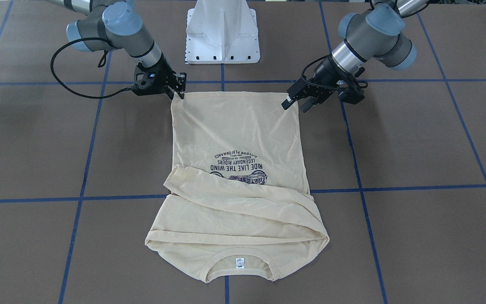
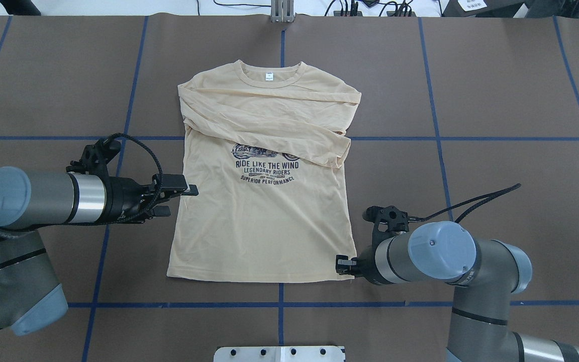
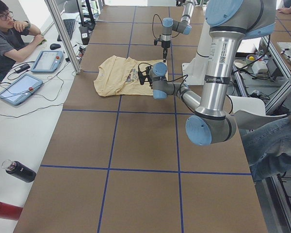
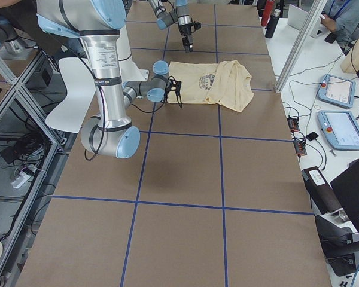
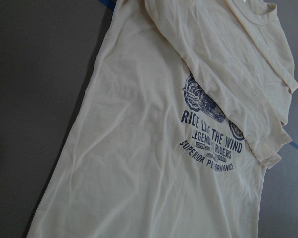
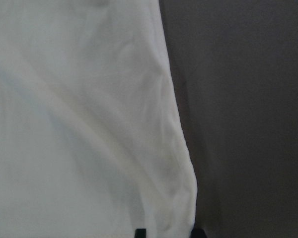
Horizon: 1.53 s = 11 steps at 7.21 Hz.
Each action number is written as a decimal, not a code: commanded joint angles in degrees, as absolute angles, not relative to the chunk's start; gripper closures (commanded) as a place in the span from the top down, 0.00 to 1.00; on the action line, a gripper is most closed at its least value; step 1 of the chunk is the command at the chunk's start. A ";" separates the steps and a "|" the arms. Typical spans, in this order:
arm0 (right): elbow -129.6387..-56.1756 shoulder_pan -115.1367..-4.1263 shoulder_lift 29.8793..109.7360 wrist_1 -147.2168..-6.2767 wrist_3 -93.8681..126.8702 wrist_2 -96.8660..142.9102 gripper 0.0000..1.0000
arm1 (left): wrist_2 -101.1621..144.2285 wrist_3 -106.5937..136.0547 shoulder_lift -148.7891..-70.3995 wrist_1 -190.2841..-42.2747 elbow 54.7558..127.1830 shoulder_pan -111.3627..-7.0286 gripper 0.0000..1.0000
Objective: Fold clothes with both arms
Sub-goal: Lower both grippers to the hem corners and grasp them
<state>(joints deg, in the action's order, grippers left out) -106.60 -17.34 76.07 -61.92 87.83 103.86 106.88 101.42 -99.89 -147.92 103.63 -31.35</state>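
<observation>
The pale cream shirt [image 1: 234, 126] [image 2: 259, 226] lies flat on the brown table. Its collar points away from the robot, and both sleeves are folded across the chest above the navy print [image 5: 208, 134]. My right gripper [image 1: 178, 92] [image 2: 342, 264] is low at the hem's corner on its side. In the right wrist view its fingertips [image 6: 140, 231] stand a little apart with the cloth's corner [image 6: 179, 198] between them, and it is closing. My left gripper [image 1: 295, 104] [image 2: 179, 200] is open and hovers at the shirt's side edge, holding nothing.
The white pedestal base [image 1: 222, 38] stands at the robot's side of the table. Blue tape lines [image 2: 282, 304] mark a grid on the brown surface. A person [image 3: 9, 39] sits at a side desk with tablets [image 3: 19, 87]. Bottles [image 3: 17, 170] lie near that desk's end.
</observation>
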 commanded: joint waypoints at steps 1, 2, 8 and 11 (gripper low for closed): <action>-106.61 -17.32 76.03 -61.96 87.89 103.89 0.00 | 106.79 101.43 -100.02 -147.92 103.01 -31.29 1.00; -106.61 -17.31 76.03 -61.88 87.89 103.97 0.00 | 106.61 101.43 -99.93 -148.01 102.40 -30.42 1.00; -107.31 -17.75 75.94 -61.35 87.89 104.33 0.00 | 93.43 106.87 -93.45 -147.57 104.75 -18.63 0.99; -107.31 -17.75 76.02 -61.26 87.89 104.41 0.00 | 92.12 106.88 -91.41 -143.27 106.61 -16.19 0.99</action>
<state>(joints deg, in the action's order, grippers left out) -107.31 -17.75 75.95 -61.27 87.89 104.40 93.07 106.87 -91.79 -144.96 106.27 -17.57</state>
